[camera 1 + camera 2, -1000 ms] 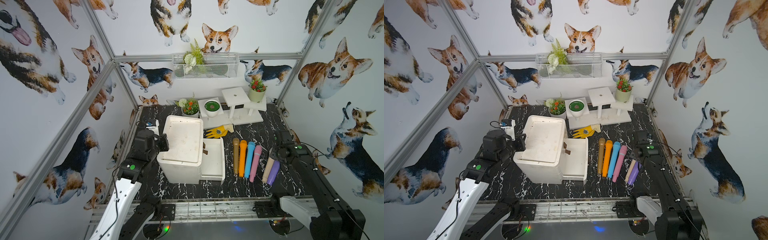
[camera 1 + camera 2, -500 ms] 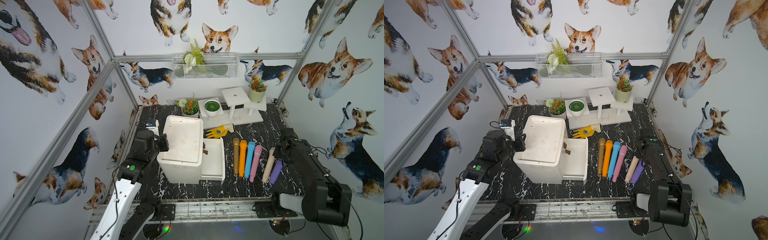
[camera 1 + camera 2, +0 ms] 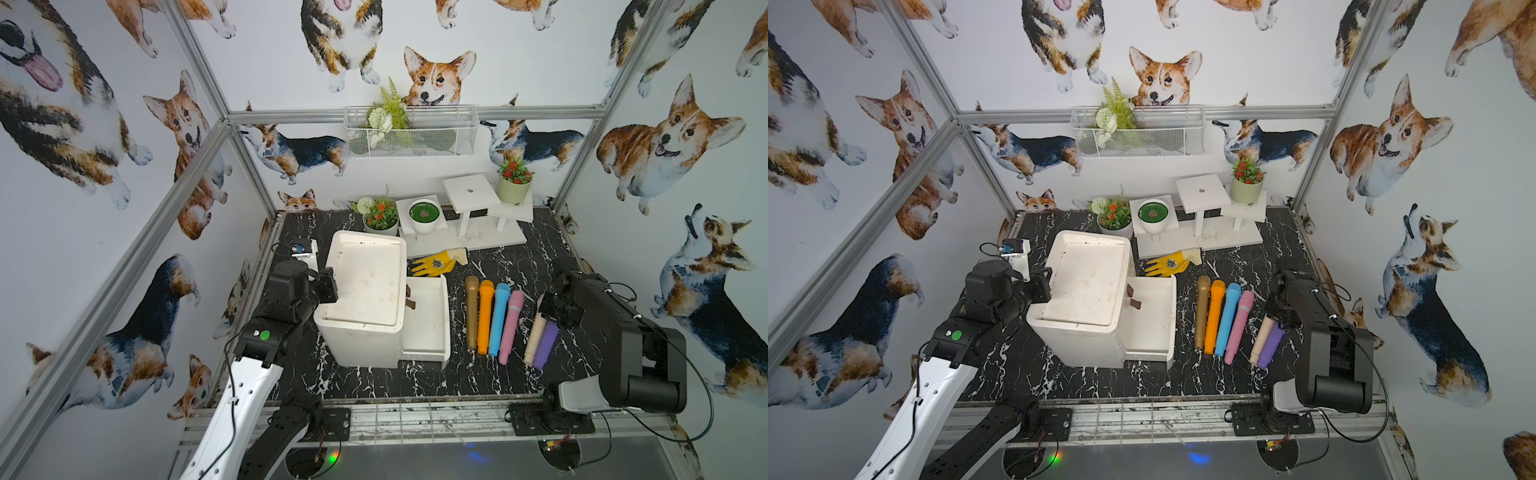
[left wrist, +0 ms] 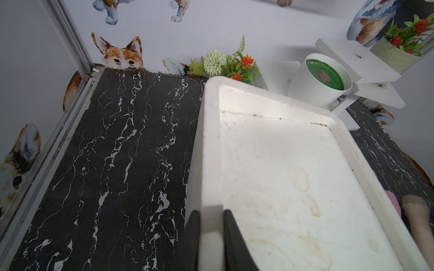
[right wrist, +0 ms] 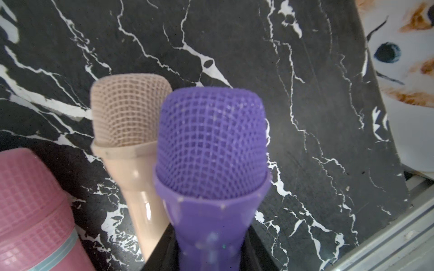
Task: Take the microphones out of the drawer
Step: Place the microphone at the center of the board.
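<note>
Folded back toward the lower right of the frame, our right arm (image 3: 623, 332) has raised its elbow. Our right claw (image 3: 556, 316) grips the purple microphone (image 3: 545, 347), lying right of centre beside a beige microphone (image 3: 535, 332), clear of the open drawer (image 3: 426, 316). Our left claw (image 4: 212, 234) pinches the cabinet (image 3: 365, 282) rim, probably to steady it.

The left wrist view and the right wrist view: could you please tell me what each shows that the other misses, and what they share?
Only the left wrist view: the left gripper pinching the raised rim of the white plastic drawer cabinet, plus the white round pot with green filling. Only the right wrist view: the right gripper closed on the purple plastic microphone. Both: the black marble-patterned tabletop, the beige plastic microphone and the pink plastic microphone.
</note>
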Available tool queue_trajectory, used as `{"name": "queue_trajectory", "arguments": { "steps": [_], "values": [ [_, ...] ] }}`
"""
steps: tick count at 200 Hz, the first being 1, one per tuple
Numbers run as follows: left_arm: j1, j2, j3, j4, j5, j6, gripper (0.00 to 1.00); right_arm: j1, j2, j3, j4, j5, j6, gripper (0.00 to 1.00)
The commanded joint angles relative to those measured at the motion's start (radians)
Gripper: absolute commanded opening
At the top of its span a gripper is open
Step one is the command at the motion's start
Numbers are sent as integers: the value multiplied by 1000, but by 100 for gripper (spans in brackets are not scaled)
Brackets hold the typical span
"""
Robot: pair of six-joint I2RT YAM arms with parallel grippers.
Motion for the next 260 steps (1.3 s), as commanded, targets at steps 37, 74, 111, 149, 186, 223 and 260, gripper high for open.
{"name": "queue_trajectory", "arguments": {
  "steps": [37, 74, 111, 149, 186, 223, 260],
  "values": [
    [0, 26, 0, -184, 55, -18, 4, 0, 22, -12, 46, -35, -4, 36],
    [-1, 32, 3, -185, 56, -18, 5, 0, 28, -15, 59, -57, -9, 39],
    [-1, 32, 8, -188, 54, -16, 5, 0, 50, -11, 57, -86, -13, 43],
    [-1, 31, 12, -192, 50, -10, 5, 0, 55, -10, 56, -101, -15, 46],
    [-1, 27, 4, -191, 50, -10, 5, 0, 52, -11, 57, -108, -14, 47],
    [-1, 25, 1, -190, 48, -10, 5, 0, 35, -8, 52, -111, -13, 47],
    [-1, 25, 1, -189, 47, -10, 6, 0, -20, -2, 27, -124, -9, 48]
  ]
}}
